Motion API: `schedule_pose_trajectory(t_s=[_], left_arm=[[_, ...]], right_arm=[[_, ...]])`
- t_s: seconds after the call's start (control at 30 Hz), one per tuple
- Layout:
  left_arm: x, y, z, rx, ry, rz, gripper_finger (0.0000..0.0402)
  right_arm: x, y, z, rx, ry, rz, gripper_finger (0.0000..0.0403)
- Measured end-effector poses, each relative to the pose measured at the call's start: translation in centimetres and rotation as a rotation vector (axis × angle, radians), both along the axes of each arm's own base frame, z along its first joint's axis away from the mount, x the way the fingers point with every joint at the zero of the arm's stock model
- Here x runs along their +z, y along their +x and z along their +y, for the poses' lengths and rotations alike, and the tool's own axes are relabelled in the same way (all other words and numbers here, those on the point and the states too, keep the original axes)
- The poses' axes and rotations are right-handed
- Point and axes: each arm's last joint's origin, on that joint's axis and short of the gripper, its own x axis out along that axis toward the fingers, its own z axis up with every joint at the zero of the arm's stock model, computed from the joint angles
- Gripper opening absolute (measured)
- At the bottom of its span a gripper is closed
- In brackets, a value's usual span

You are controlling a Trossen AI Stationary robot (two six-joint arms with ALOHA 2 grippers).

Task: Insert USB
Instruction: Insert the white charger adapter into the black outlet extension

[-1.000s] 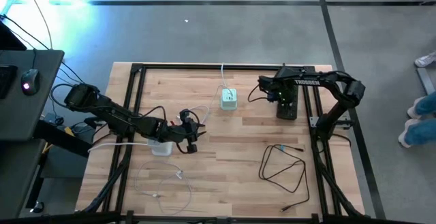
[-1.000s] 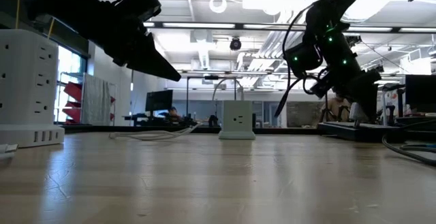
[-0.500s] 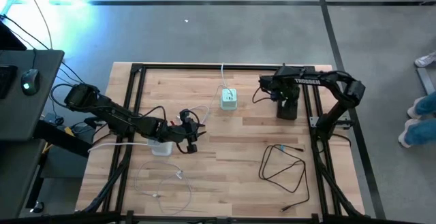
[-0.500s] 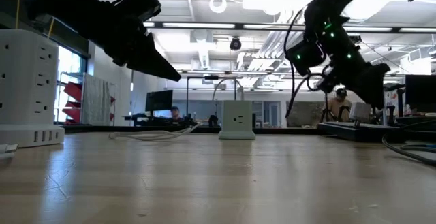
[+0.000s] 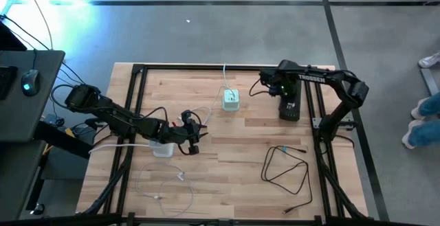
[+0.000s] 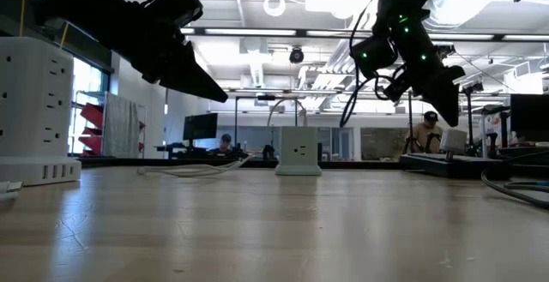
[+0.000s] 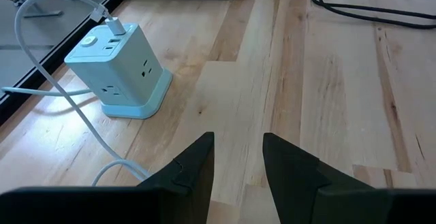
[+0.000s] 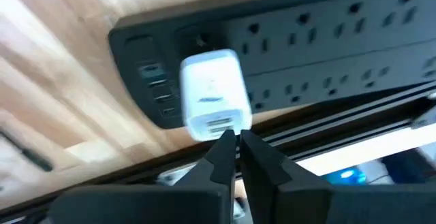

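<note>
- Two dark fingers [image 8: 231, 152] of the right gripper [image 5: 291, 106] are pressed together with nothing between them; the low view shows this gripper raised off the wood.
- Just past its tips a white charger block [image 8: 212, 105] sits plugged into the black power strip [image 8: 327, 54]; whether they touch is unclear.
- The strip's USB ports [image 8: 155, 91] lie beside the block, blurred.
- The left gripper [image 7: 237, 163] hovers partly open and empty, bare table [image 7: 340, 115] ahead, the mint cube outlet [image 7: 122, 71] off to one side.
- A black cable [image 5: 285, 167] lies coiled well apart from both grippers.
</note>
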Motion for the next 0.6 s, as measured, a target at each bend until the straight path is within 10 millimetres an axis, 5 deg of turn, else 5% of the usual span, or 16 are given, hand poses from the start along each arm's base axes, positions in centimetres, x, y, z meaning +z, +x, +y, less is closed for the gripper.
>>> schedule_pose_trajectory(t_s=[0.6], left_arm=[[0.0, 0.0, 0.0, 0.004, -0.006, -0.002, 0.0103]], right_arm=[[-0.8, 0.2, -0.1, 0.022, -0.009, -0.046, 0.0]])
